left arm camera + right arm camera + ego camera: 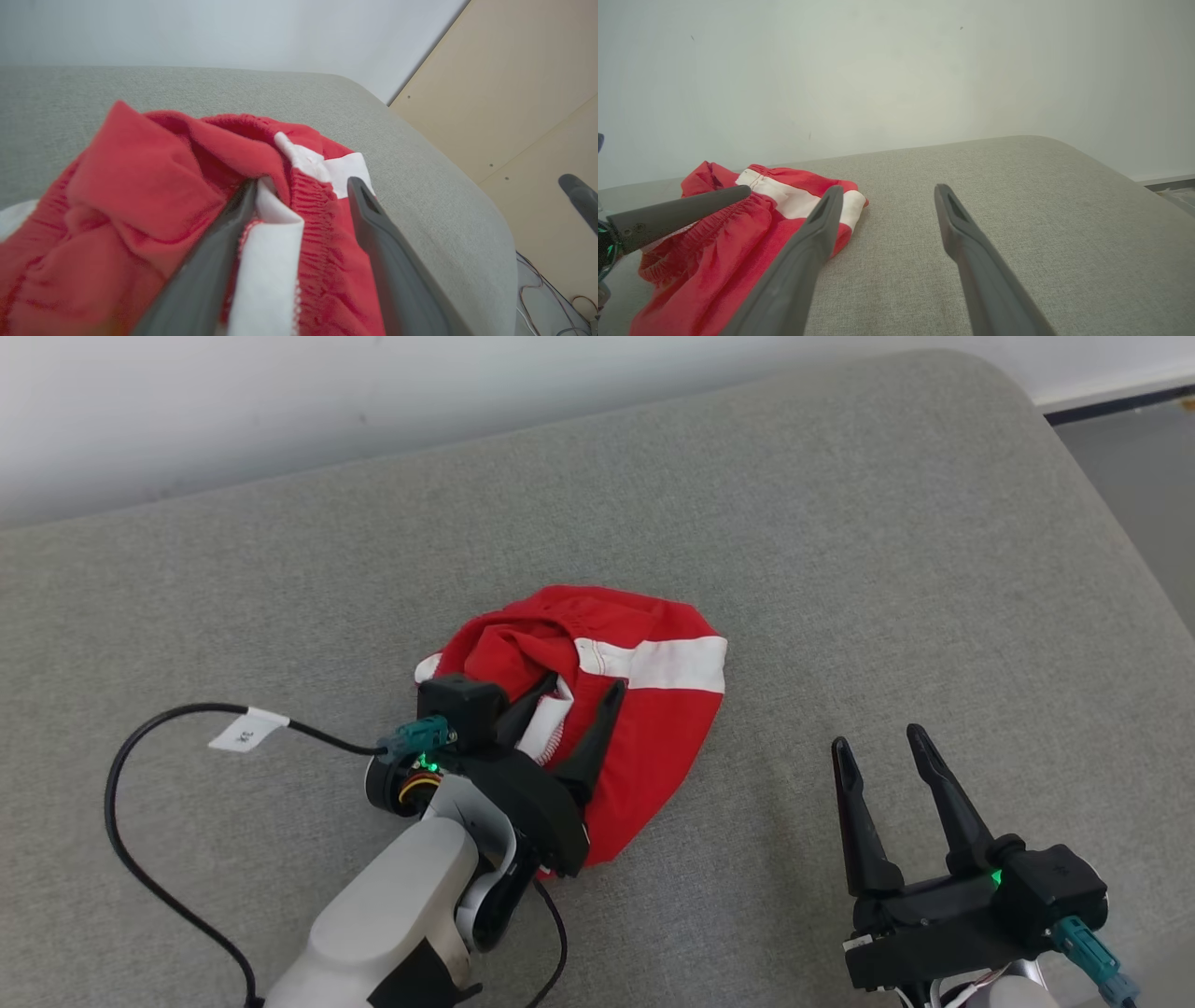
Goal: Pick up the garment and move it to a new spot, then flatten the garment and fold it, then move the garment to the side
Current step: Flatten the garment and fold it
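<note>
The red garment (653,737), crumpled mid-way across the grey cushion (840,569), should handle light and limp; the left gripper (584,683), jaws spread, straddles its bunched waistband (322,210), the likeliest hold, while the right gripper (878,737) hovers apart, likewise spread.

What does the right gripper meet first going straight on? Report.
Nothing close: the open right gripper points beside the red shorts, over grey cushion. Likely the cushion's far part, then the white wall; depth unclear.
</note>
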